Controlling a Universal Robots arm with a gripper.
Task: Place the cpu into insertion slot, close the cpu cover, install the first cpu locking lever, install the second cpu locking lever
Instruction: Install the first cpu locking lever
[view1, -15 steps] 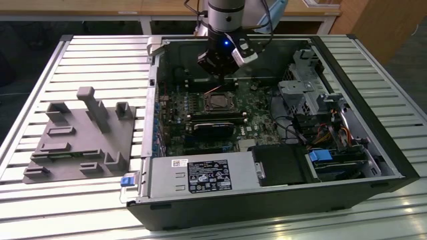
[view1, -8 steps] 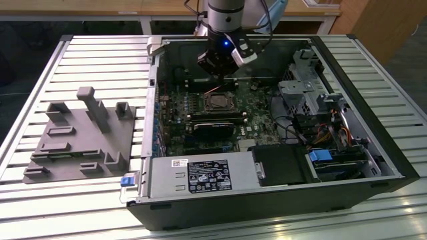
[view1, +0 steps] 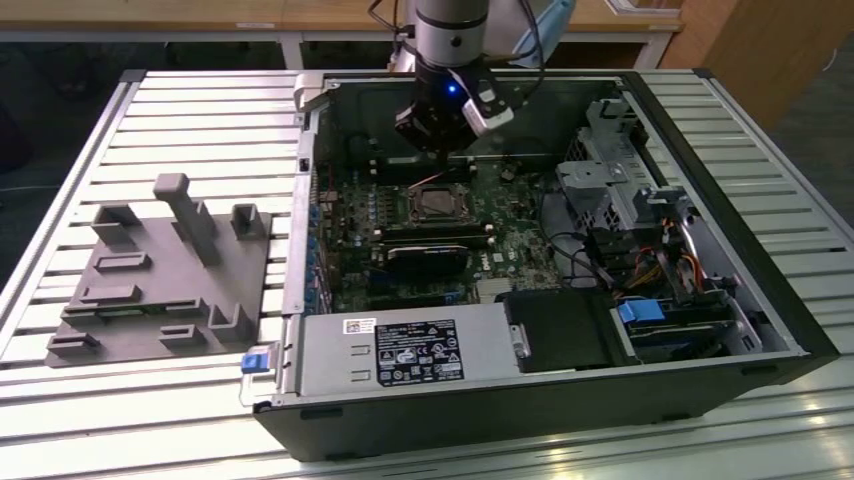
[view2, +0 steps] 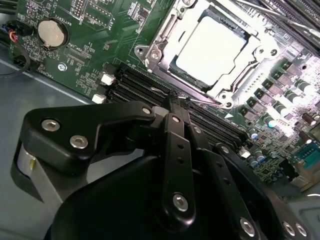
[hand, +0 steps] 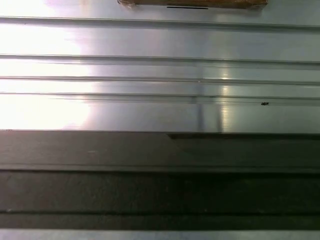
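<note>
The cpu (view2: 210, 45) lies flat in its socket, its silvery top bright under the light. The cpu cover (view2: 162, 35), a thin metal frame, rests down around it. A thin wire locking lever (view2: 210, 101) runs along the socket's near edge. My gripper (view2: 175, 102) is shut, with its black fingertips meeting right at that lever's end. In the exterior view the gripper (view1: 441, 150) hangs inside the open computer case just behind the socket with the cpu (view1: 434, 205).
Black memory slots (view2: 145, 85) and a coin battery (view2: 52, 32) flank the socket. A fan shroud (view1: 427, 255), power supply (view1: 400, 350), drive cage (view1: 607, 170) and cables (view1: 641, 270) crowd the case. A grey fixture (view1: 160, 275) sits on the slatted table (hand: 160, 75).
</note>
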